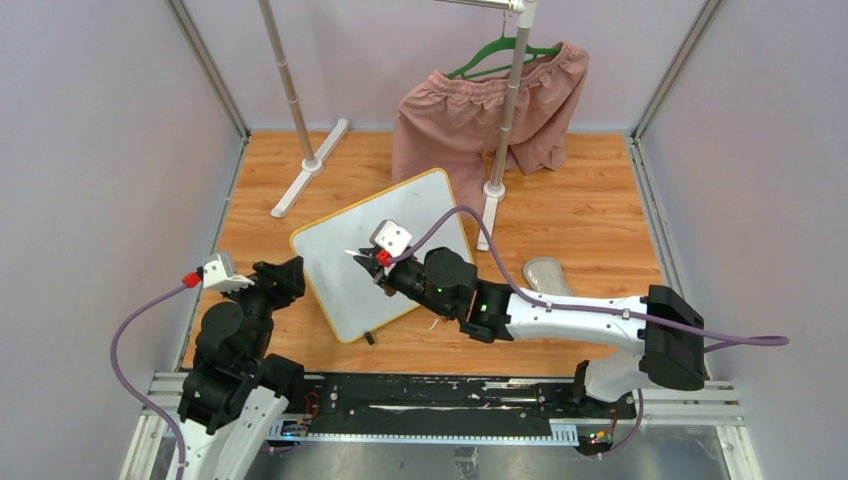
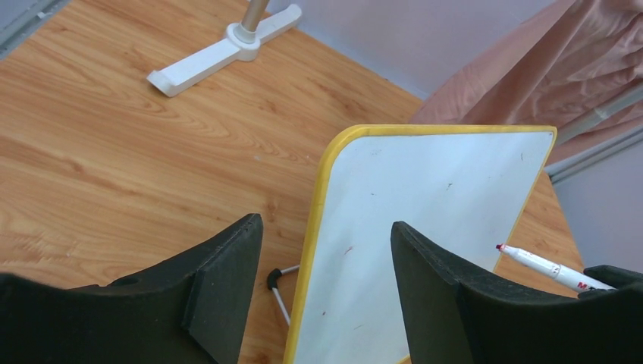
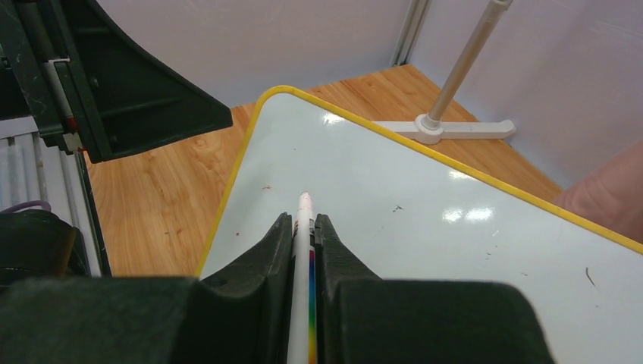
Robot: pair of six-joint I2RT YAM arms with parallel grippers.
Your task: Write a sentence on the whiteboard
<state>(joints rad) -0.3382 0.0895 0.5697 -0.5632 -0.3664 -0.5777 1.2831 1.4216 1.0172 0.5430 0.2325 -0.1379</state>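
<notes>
The whiteboard (image 1: pixel 375 250), white with a yellow frame, lies tilted on the wooden table; it also shows in the left wrist view (image 2: pixel 425 220) and the right wrist view (image 3: pixel 425 220). No red sentence shows on it, only small specks. My right gripper (image 1: pixel 378 262) is shut on a white marker (image 3: pixel 303 250) with a red tip, held over the board's middle; the marker also shows in the left wrist view (image 2: pixel 542 265). My left gripper (image 2: pixel 326 258) is open and empty at the board's left edge, near a black foot (image 2: pixel 273 279).
A clothes rack with white feet (image 1: pixel 310 165) stands behind the board, its top bar carrying pink shorts (image 1: pixel 480 110) on a green hanger. A grey object (image 1: pixel 547 272) lies right of the board. Walls enclose the table on three sides.
</notes>
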